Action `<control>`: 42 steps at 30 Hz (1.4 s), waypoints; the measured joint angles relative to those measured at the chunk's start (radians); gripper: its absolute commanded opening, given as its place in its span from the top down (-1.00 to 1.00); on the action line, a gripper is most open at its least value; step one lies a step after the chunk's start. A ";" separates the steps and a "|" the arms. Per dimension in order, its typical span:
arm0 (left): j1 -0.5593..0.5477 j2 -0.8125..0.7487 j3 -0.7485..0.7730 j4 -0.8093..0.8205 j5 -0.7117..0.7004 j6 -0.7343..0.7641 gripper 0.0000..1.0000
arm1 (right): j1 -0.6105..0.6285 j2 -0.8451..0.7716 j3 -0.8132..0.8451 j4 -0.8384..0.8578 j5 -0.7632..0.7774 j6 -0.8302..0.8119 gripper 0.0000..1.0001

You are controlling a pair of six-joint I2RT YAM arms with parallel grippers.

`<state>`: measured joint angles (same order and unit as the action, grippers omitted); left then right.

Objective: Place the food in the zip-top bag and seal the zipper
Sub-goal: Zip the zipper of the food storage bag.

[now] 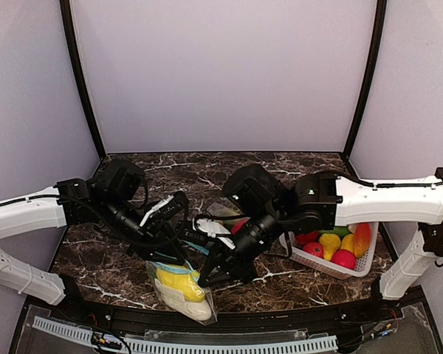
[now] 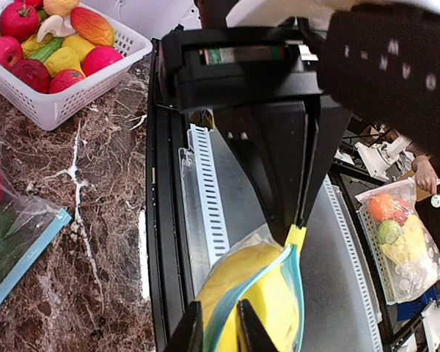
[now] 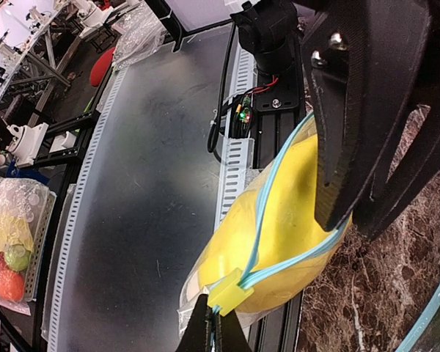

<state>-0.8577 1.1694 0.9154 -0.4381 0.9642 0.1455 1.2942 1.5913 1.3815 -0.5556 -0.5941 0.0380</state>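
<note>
- clear plastic zip-top bag [image 1: 181,293] with a blue zipper track: hanging over the near edge of the dark marble-patterned table [image 1: 295,177], between the two arms, mouth gaping.
- rounded yellow plastic toy food [image 3: 279,220]: sitting inside that bag, bulging up to the track, with a white piece lying beneath it in the top view.
- small yellow plastic zipper slider [image 3: 229,293]: sitting at one end of the track, the two blue lips parting beyond it.
- right gripper [image 3: 214,328]: fingers pressing together, pinching the slider.
- left gripper [image 2: 218,330]: fingers standing narrowly apart, straddling the blue rim across the mouth from the slider, still closing on it.
- deciding relation: long axis of the track running from the right pincer to the left one. Sealing is probably calling for the slider to be drawn toward the left gripper while that one anchors the rim.
- white slotted plastic basket [image 1: 332,271]: standing well apart on the right, holding further red, yellow and green pieces.
- hidden or unclear:
  - left fingertips being cut off at the bottom of the left wrist view, so not telling whether one lip or both lie between them.
  - both pincers blending into the dark table in the top view.
  - second clear bag [image 2: 15,235] with red and green contents lying on the table, only partly showing.
</note>
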 measured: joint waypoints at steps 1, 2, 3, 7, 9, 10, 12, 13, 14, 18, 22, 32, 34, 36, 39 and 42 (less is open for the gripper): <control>0.000 0.000 -0.001 0.000 0.005 0.000 0.87 | -0.003 -0.008 0.000 0.000 0.000 0.000 1.00; 0.000 0.000 -0.002 -0.002 0.008 -0.002 0.95 | -0.006 -0.013 0.000 0.000 0.000 0.000 1.00; 0.000 0.000 -0.004 -0.002 0.012 -0.004 0.97 | -0.010 -0.019 0.000 -0.001 0.000 0.000 1.00; 0.000 -0.003 -0.008 -0.010 0.020 -0.011 0.99 | -0.026 -0.030 -0.013 0.000 0.004 -0.001 1.00; 0.000 -0.007 -0.013 -0.014 0.019 -0.015 0.99 | -0.034 -0.032 -0.025 -0.002 0.010 -0.001 1.00; 0.000 -0.010 -0.016 -0.016 0.018 -0.019 0.99 | -0.037 -0.032 -0.030 -0.002 0.014 -0.001 0.87; 0.000 -0.020 -0.026 -0.016 0.009 -0.030 0.99 | -0.043 -0.032 -0.045 -0.002 0.032 0.003 0.48; 0.000 -0.031 -0.037 -0.011 0.001 -0.040 0.99 | -0.046 -0.034 -0.055 -0.001 0.047 0.005 0.31; 0.000 -0.043 -0.048 -0.005 -0.006 -0.053 0.99 | -0.048 -0.036 -0.064 0.002 0.061 0.016 0.15; -0.003 -0.112 -0.137 0.079 -0.030 -0.152 0.99 | -0.058 -0.073 -0.145 0.069 0.132 0.062 -0.33; -0.004 -0.164 -0.216 0.171 -0.041 -0.241 0.99 | -0.060 -0.154 -0.290 0.198 0.181 0.146 -0.50; -0.005 -0.188 -0.292 0.306 -0.032 -0.378 0.99 | -0.022 -0.271 -0.469 0.481 0.278 0.255 -0.34; -0.004 -0.188 -0.292 0.318 -0.031 -0.393 0.99 | -0.004 -0.269 -0.465 0.505 0.281 0.254 -0.20; -0.004 -0.188 -0.292 0.328 -0.029 -0.402 0.99 | 0.007 -0.261 -0.460 0.526 0.281 0.254 -0.04; -0.004 -0.188 -0.292 0.339 -0.025 -0.412 0.99 | 0.011 -0.248 -0.456 0.547 0.282 0.259 0.16; -0.004 -0.188 -0.292 0.341 -0.020 -0.420 0.99 | 0.013 -0.239 -0.452 0.557 0.282 0.256 0.37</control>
<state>-0.8619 0.9813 0.6235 -0.0975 0.9443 -0.2741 1.3067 1.3525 0.9291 0.0013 -0.3122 0.2939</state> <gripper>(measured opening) 0.009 0.400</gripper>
